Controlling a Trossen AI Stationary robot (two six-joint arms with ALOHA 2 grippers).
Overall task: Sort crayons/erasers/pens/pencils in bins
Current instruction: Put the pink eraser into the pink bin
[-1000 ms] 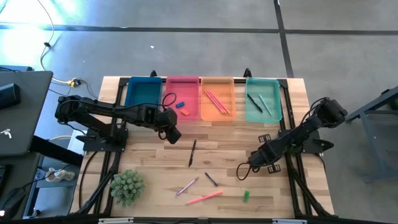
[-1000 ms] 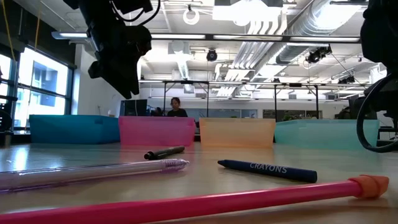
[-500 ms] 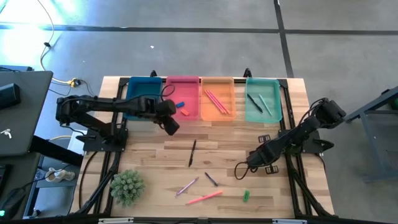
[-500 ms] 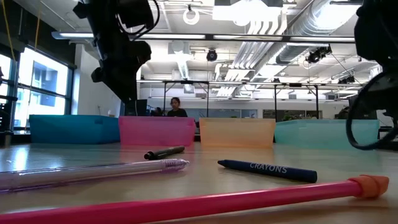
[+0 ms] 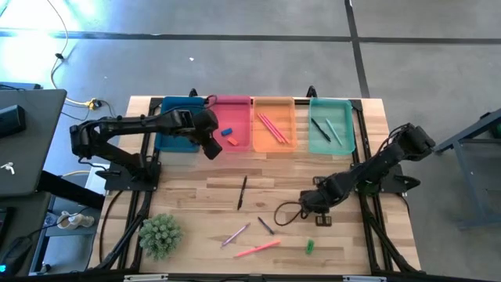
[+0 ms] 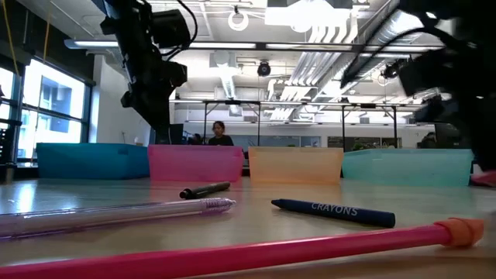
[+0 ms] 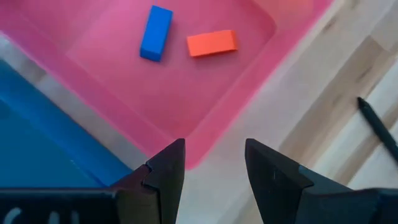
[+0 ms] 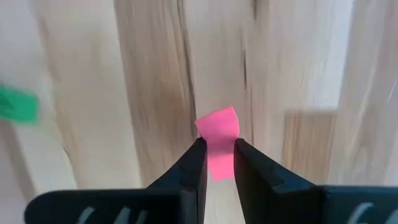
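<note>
My right gripper (image 5: 311, 202) is over the table's near right part, shut on a small pink eraser (image 8: 219, 140); the eraser also shows at the right edge of the low view (image 6: 484, 178). A green eraser (image 5: 309, 246) lies flat on the table nearer the front edge. My left gripper (image 7: 214, 152) is open and empty above the near corner of the pink bin (image 5: 229, 147), which holds a blue eraser (image 7: 155, 32) and a red-orange eraser (image 7: 212, 43). The blue bin (image 5: 178, 121), orange bin (image 5: 274, 145) and teal-green bin (image 5: 344, 145) stand in the same far row. My right gripper pinches the pink eraser between its two fingers, by the two sides of its near end (image 8: 217, 163). The eraser's other end (image 8: 217, 118) sticks out beyond the fingertips. In the low view the eraser sits a little above the table top.
Loose on the table lie a black pen (image 5: 242, 192), a dark crayon (image 5: 266, 225), a clear pinkish pen (image 5: 235, 234) and a pink pencil (image 5: 257, 249). A green plant (image 5: 160, 233) stands at the near left. Pink sticks (image 5: 272, 128) lie in the orange bin, pens (image 5: 322, 129) in the teal-green one.
My left gripper has gone toward the table's far edge, from the bare wood to the pink bin's near corner. My right gripper has gone toward the table's left; its cable loop has trailed along with it.
</note>
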